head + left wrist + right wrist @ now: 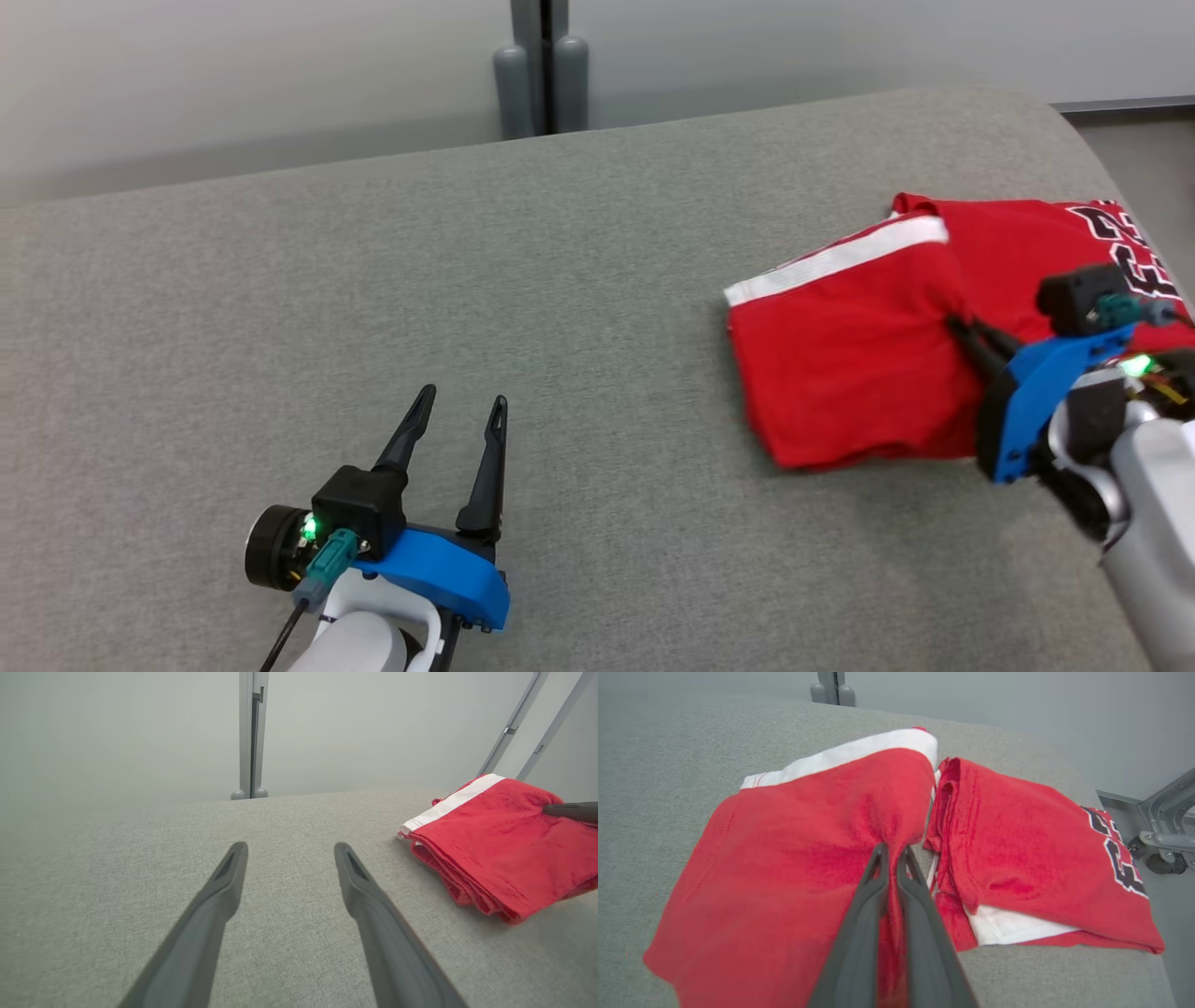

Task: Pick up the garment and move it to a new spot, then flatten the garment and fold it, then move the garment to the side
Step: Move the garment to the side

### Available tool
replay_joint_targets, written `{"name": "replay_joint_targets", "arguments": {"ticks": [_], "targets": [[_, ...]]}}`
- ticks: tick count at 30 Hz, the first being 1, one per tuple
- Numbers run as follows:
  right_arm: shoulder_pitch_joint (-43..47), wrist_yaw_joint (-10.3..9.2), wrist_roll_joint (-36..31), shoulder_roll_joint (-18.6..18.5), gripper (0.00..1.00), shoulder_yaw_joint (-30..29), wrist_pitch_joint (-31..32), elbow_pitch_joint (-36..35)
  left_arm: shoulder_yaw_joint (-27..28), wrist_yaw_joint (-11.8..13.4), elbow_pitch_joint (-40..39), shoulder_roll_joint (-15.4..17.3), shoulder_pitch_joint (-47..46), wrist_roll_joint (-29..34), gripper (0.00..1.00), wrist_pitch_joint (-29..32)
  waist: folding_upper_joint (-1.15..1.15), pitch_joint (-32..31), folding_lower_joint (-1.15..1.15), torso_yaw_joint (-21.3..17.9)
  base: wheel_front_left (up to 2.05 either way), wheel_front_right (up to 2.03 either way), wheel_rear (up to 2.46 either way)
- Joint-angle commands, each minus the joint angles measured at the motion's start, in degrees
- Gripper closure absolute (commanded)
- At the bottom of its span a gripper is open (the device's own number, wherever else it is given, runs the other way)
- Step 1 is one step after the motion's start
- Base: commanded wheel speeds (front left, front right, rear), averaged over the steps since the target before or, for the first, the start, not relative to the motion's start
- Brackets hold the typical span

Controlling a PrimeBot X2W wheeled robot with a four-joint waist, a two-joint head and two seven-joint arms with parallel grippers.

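Listing by view. Head view: garment (840, 373), red with a white band and dark lettering, lies in folded layers on the grey fabric surface (560, 280). The right gripper (966, 334) is clamped on a fold of it. The left gripper (464, 397) is spread wide and holds nothing, with the cloth well apart from its jaws. Left wrist view: bare grey weave between and ahead of the parted fingers (219, 896), stacked red edges off beyond the right-hand one, a pale wall and grey post (252, 732) behind. Right wrist view: closed jaws pinch a ridge of red cloth, with one panel spreading left of them and the lettered panel just beside on their right. A wheeled frame (1162, 849) stands past the surface's edge. Judgement: flattening done, folding far along; a last fold and the shift aside look outstanding.
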Motion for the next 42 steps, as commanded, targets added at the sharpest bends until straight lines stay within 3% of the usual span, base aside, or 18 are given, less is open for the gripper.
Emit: {"name": "replay_joint_targets", "arguments": {"ticks": [1, 10, 18, 23, 30, 31, 32, 37, 42], "targets": [[-1.21, 0.01, -0.64, -1.05, 1.00, -0.30, 0.21, -0.07, 0.00, 0.23, -0.16, 0.19, -0.42, -0.06, 0.00, -0.08, -0.01, 0.27, 0.00, 0.59, 0.00, 0.00, 0.00], [-4.42, 0.01, -3.58, -10.86, 1.00, -8.01, 4.90, 3.05, 0.24, 0.98, -1.11, 0.55, -1.03, 0.31, 0.00, -0.40, -0.01, 2.13, 0.00, 5.58, 0.00, 0.00, 0.00], [-5.12, 0.01, -9.46, -16.20, 1.00, -17.01, 7.36, 7.98, 0.33, 1.52, -2.77, 1.46, -1.42, 0.70, 0.00, 0.12, -0.01, 4.84, 0.00, 8.93, 0.00, 0.00, 0.00], [-6.37, 0.01, -13.48, -17.06, 1.00, -20.96, 6.76, 11.04, 0.40, 1.89, -3.86, 2.23, -1.85, 0.78, 0.00, 0.51, -0.01, 6.15, 0.00, 9.48, 0.00, 0.00, 0.00], [-8.12, 0.00, -20.51, -14.32, 1.00, -27.01, 2.68, 13.46, 0.06, 2.02, -4.23, 2.50, -2.20, 1.02, 0.00, 1.03, -0.01, 7.18, 0.00, 9.17, 0.00, 0.00, 0.00], [-8.26, 0.00, -21.68, -13.17, 0.78, -29.12, 2.00, 14.30, -0.07, 2.05, -4.24, 2.52, -2.20, 1.04, 0.00, 1.11, -0.01, 7.21, 0.00, 9.11, 0.00, 0.00, 0.00], [-8.36, 0.01, -22.98, -11.96, 0.00, -31.20, 1.25, 14.94, -0.11, 2.10, -4.25, 2.54, -2.24, 1.07, 0.00, 1.12, -0.01, 7.21, 0.00, 9.04, 0.00, 0.00, 0.00], [-8.71, 0.00, -28.28, -7.00, 0.00, -36.60, -1.80, 16.15, -0.21, 2.31, -4.28, 3.16, -1.67, 0.93, 0.00, 1.47, -0.01, 6.81, 0.00, 8.24, 0.00, 0.00, 0.00], [-9.24, 0.01, -30.74, -3.05, 0.00, -36.52, -3.95, 16.64, -0.48, 2.43, -4.48, 3.82, -0.99, 0.72, 0.00, 2.08, -0.01, 5.45, 0.00, 6.86, 0.00, 0.00, 0.00]]}}
